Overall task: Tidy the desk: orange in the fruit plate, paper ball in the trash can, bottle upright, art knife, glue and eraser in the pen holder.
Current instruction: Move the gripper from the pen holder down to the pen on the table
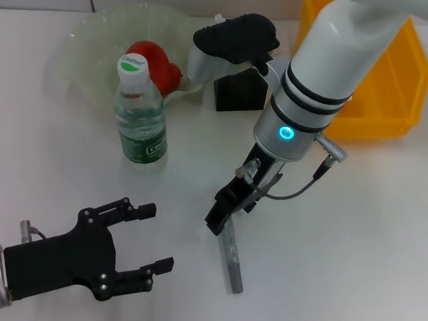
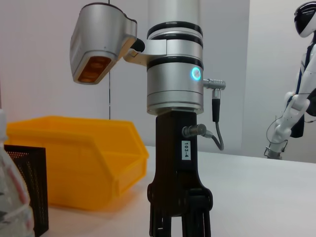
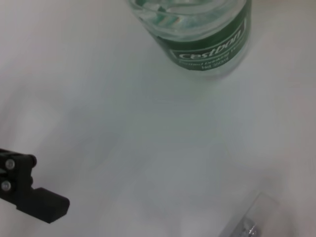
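Observation:
My right gripper [image 1: 220, 218] is down at the table's middle, open at the far end of the grey art knife [image 1: 231, 262], whose near end points at the table's front edge. The left wrist view shows that gripper [image 2: 178, 229] with its jaws apart. The bottle [image 1: 140, 116] stands upright with its green-and-white cap on. Behind it, a red round fruit [image 1: 153, 62] lies in the translucent fruit plate [image 1: 98, 30]. The black mesh pen holder [image 1: 240, 93] stands at the back. My left gripper [image 1: 160, 239] hovers open at the front left. Paper ball, glue and eraser are out of view.
A yellow bin [image 1: 389, 84] sits at the back right, beside the pen holder. The right arm's wrist camera housing [image 1: 232, 41] hangs over the pen holder. In the right wrist view the bottle [image 3: 207, 29], the knife's end [image 3: 249, 222] and a left fingertip [image 3: 37, 200] show.

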Motion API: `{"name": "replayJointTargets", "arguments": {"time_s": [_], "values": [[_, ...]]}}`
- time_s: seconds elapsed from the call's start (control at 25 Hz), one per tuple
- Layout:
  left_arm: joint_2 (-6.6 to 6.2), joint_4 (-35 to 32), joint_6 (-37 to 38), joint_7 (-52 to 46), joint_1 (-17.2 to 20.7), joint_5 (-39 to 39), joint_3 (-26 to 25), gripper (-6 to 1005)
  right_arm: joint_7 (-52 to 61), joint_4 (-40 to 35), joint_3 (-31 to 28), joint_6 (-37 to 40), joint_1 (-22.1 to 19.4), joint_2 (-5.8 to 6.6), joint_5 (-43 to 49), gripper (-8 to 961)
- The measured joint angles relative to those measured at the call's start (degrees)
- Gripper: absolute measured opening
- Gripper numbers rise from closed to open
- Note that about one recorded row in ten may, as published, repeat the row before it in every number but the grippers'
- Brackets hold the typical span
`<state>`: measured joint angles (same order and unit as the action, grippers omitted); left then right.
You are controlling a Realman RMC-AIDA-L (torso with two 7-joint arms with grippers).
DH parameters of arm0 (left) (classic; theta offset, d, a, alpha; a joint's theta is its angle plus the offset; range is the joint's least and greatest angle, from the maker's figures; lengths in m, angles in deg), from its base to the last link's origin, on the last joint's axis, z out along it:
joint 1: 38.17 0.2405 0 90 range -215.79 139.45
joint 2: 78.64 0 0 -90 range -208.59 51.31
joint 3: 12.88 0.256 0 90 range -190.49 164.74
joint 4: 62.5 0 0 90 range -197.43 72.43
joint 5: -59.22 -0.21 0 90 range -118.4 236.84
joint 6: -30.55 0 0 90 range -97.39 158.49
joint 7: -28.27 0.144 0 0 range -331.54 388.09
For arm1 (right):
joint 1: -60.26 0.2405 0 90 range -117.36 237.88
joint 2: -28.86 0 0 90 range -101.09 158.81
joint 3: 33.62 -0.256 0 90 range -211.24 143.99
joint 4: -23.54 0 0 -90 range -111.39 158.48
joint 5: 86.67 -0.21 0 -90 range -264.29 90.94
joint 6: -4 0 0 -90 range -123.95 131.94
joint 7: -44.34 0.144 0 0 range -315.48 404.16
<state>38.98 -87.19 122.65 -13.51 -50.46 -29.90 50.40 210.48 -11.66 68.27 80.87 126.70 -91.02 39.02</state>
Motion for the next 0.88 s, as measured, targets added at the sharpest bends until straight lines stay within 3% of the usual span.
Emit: {"name": "replayJointTargets", "arguments": {"time_s": [0.24,0.52,0.88], "values": [[0.31,0.02,-0.15,0.26,-0.44,0.00,0.00,800,0.03,0.23,0.77,-0.14,0.00,0.00,0.09,666],[0.42,0.08,-0.25,0.29,-0.66,0.00,0.00,800,0.10,1.17,0.77,-0.84,0.03,0.00,0.02,465],[0.53,0.08,-0.45,0.31,-0.79,-0.05,0.30,800,2.06,1.87,0.46,-1.48,-0.23,-0.01,-0.31,436]]}}
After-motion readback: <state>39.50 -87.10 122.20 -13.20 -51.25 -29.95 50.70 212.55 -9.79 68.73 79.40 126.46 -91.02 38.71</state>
